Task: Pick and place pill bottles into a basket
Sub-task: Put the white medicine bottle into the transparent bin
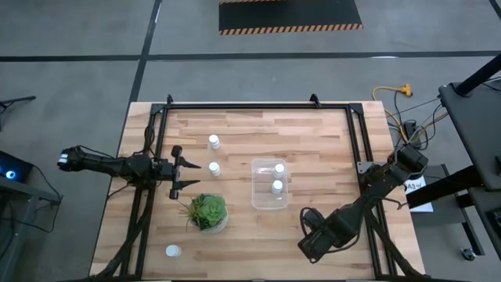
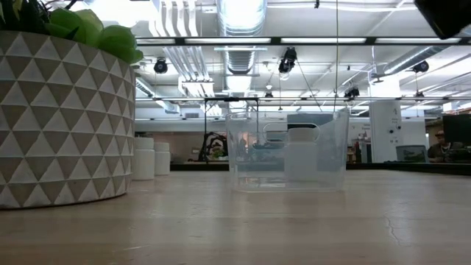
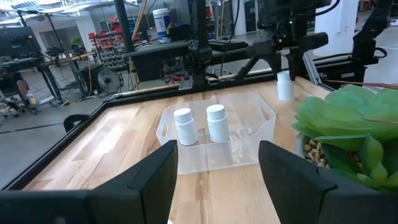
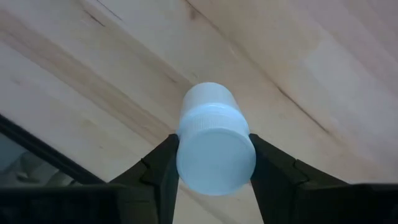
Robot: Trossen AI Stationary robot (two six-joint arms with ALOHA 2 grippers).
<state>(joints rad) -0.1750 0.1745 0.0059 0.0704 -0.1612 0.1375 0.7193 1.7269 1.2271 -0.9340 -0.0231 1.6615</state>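
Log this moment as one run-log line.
right gripper: shut on pill bottle | left gripper: open, idle | basket: two bottles

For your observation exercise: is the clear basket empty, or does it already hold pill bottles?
Not empty. The basket holds two upright white pill bottles, also visible side by side through its clear wall in the left wrist view.

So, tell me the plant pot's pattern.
The pot has white and grey triangles, clearest in the low view.

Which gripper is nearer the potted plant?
Left. The left gripper hovers just beside the potted plant; the right gripper sits past the basket, gripping a pill bottle.
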